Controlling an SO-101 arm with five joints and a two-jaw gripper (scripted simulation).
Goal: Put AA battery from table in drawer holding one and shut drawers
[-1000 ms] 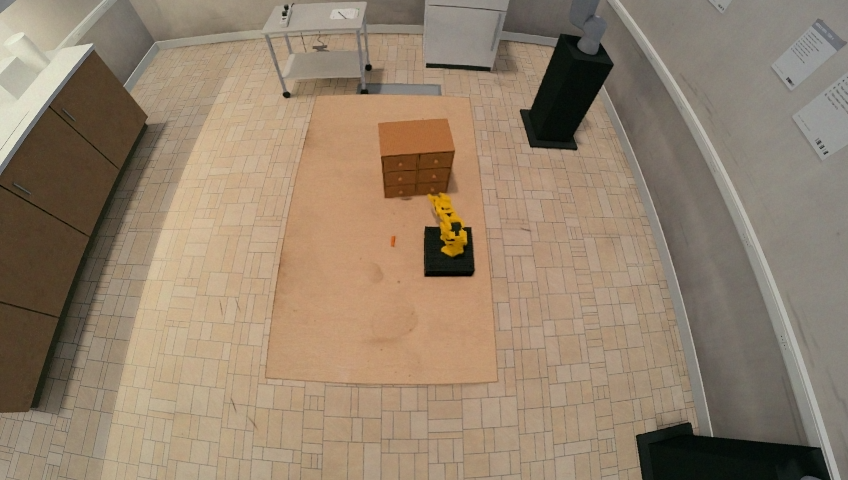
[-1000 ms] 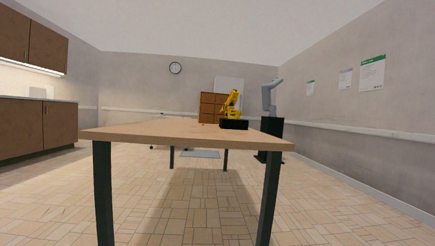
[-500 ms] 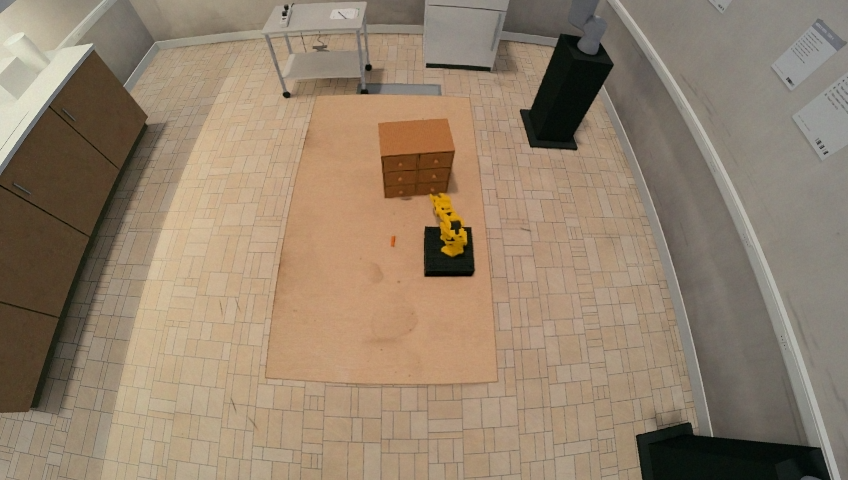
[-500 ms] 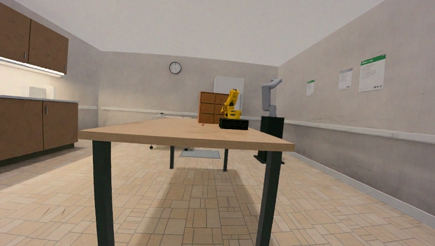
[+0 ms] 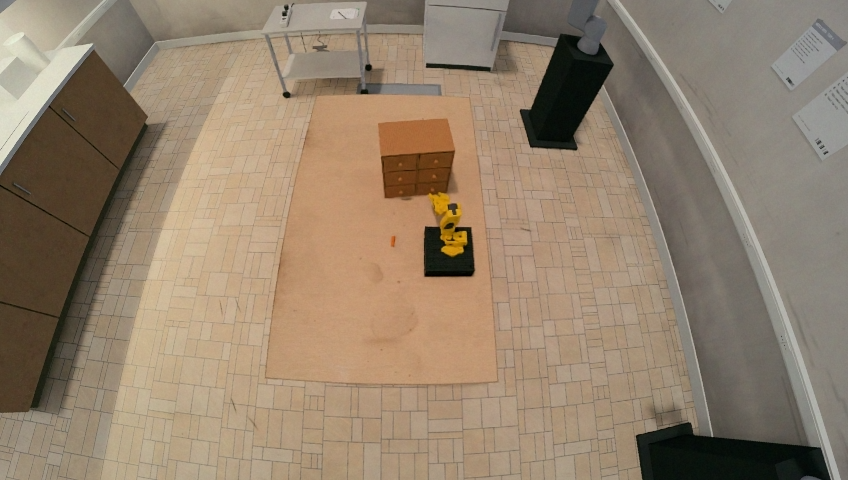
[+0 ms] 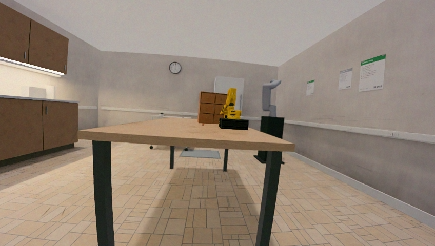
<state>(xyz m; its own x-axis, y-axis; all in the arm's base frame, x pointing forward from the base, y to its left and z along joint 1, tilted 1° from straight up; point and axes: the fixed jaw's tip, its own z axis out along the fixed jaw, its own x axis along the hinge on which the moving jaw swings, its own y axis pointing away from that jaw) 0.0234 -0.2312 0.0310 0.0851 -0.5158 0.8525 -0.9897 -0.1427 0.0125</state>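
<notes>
A small orange AA battery (image 5: 392, 240) lies on the wooden table, left of my black base (image 5: 448, 258); it is a tiny speck in the exterior view (image 6: 203, 124). The brown chest of drawers (image 5: 416, 157) stands at the far end of the table, with two columns of three drawers, all looking shut. My yellow gripper (image 5: 439, 199) reaches toward the chest's lower right drawers, close to their fronts. Its jaws are narrowly open with nothing seen between them. In the exterior view the arm (image 6: 231, 93) stands in front of the chest (image 6: 217, 103) and hides the fingertips.
The table's edges are near the chest on its right side. A grey robot on a black pedestal (image 5: 565, 89) stands off the table at the back right. A white cart (image 5: 318, 41) and a white cabinet (image 5: 464, 32) stand behind the table.
</notes>
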